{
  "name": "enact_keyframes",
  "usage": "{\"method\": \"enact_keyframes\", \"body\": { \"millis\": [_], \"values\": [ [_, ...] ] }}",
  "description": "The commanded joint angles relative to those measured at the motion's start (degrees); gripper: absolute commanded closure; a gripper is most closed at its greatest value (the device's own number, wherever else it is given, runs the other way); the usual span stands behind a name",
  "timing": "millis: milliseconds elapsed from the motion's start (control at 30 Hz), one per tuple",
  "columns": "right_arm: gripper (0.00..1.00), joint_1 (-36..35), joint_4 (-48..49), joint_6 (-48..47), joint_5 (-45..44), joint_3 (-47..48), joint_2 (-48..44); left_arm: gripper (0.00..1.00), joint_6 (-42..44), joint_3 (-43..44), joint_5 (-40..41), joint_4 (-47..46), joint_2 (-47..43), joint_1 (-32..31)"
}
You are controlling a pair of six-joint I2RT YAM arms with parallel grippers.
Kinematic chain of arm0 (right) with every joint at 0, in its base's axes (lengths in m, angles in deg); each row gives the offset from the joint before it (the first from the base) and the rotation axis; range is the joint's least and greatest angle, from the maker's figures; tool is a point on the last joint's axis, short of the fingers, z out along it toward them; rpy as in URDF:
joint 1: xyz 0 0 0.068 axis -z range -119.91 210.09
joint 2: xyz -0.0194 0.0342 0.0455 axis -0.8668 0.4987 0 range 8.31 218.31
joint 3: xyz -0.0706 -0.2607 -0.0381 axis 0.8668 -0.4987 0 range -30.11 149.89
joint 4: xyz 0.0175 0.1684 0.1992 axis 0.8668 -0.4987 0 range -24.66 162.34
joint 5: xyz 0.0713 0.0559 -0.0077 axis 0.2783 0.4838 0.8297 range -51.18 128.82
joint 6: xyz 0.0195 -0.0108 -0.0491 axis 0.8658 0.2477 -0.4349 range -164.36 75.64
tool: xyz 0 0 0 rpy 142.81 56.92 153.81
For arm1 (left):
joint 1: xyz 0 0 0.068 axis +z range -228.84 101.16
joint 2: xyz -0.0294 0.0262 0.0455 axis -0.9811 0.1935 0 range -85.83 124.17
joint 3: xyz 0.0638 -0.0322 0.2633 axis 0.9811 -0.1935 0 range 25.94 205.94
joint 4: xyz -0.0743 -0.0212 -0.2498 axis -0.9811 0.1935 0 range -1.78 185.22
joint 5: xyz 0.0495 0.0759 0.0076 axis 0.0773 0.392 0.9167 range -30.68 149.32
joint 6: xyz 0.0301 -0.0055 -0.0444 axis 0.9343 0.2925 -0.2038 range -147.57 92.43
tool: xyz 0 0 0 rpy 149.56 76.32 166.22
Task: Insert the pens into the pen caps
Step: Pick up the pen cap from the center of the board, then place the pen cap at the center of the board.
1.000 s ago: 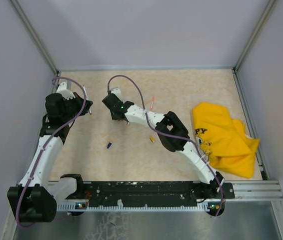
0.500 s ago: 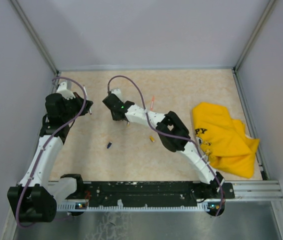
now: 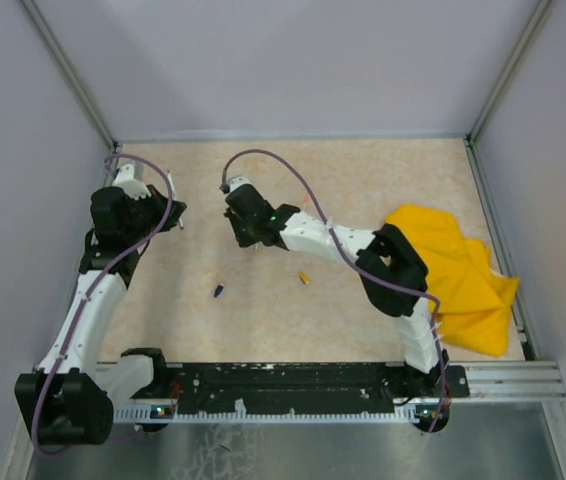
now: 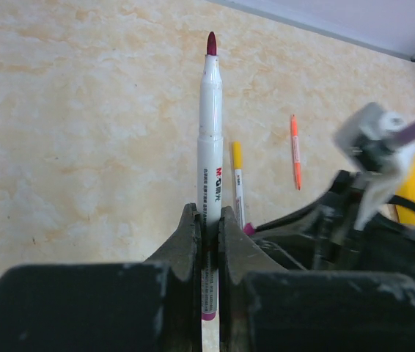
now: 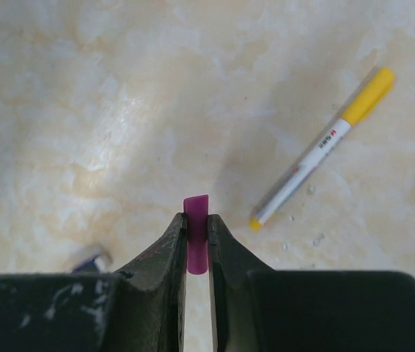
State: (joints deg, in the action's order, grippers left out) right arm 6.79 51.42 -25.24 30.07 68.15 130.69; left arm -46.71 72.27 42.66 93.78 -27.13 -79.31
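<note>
Two grips are closed: the left gripper (image 4: 207,227) clamps a white pen (image 4: 209,132), its dark red tip pointing forward, and the right gripper (image 5: 196,221) pinches a purple cap (image 5: 196,205) over the table (image 5: 83,88), near a yellow-capped pen (image 5: 317,150) lying flat.

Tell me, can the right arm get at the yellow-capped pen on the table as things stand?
Probably reachable: the yellow-capped pen lies on the table close beside the right end effector, nothing between them. But its jaws are shut on the purple cap, so it likely couldn't grasp it.
</note>
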Motion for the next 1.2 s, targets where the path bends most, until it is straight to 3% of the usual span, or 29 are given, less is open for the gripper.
{"method": "enact_keyframes", "body": {
  "millis": [0,200,333,567,833,1167],
  "values": [
    [0.99,0.9,6.6,-2.5,1.9,-9.2,-14.4,1.00,2.7,-0.2,-3.1,-1.6,-0.5,0.5],
    [0.99,8.8,5.8,3.0,4.4,-26.0,-29.9,1.00,3.7,0.7,-12.1,-2.5,1.9,0.4],
    [0.99,14.0,3.9,4.1,2.5,-35.9,-39.2,1.00,4.7,0.9,-13.4,-2.8,2.7,-1.6],
    [0.99,18.2,-1.8,5.1,-0.6,-45.5,-49.2,1.00,7.9,2.4,-4.5,0.2,3.1,-17.9],
    [0.99,18.2,-3.3,8.1,2.6,-50.6,-48.5,1.00,9.7,3.9,4.4,-0.3,3.8,-33.1],
    [0.95,15.5,-5.9,9.2,-1.2,-51.8,-41.4,1.00,11.9,2.7,9.1,-2.7,2.5,-33.7]
  ]
}}
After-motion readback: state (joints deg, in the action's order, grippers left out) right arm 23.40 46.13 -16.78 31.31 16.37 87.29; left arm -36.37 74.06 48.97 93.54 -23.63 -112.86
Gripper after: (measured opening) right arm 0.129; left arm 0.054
